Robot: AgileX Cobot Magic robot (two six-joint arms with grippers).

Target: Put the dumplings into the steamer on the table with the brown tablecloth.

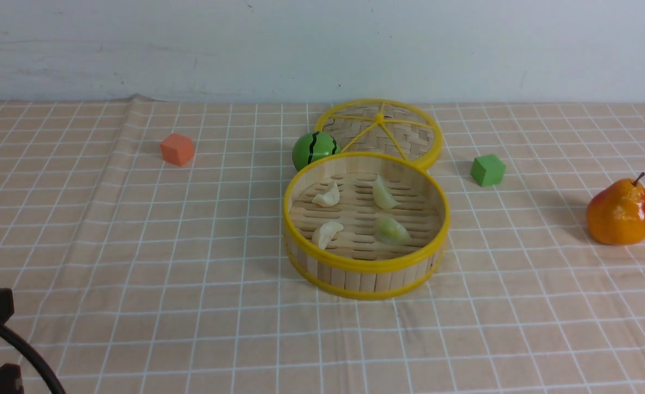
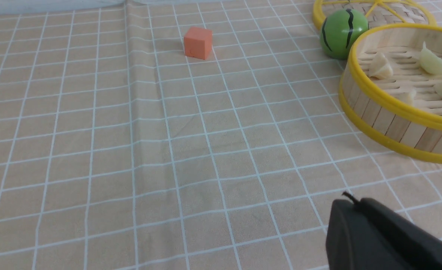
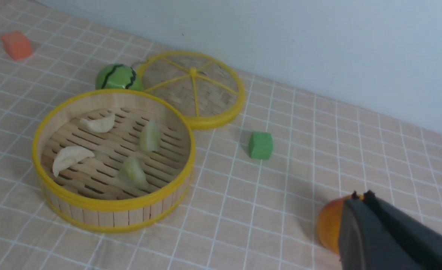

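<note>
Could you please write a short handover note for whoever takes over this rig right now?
Left gripper: shut, empty, over the tablecloth, off to the side of the steamer.
Right gripper: shut, empty, high above the table.
Dumplings: all four lie on the steamer's slatted floor, two white, two greenish.
Done: every dumpling is in.
Left: no dumpling shows outside the steamer. The lid lies off, behind it.
</note>
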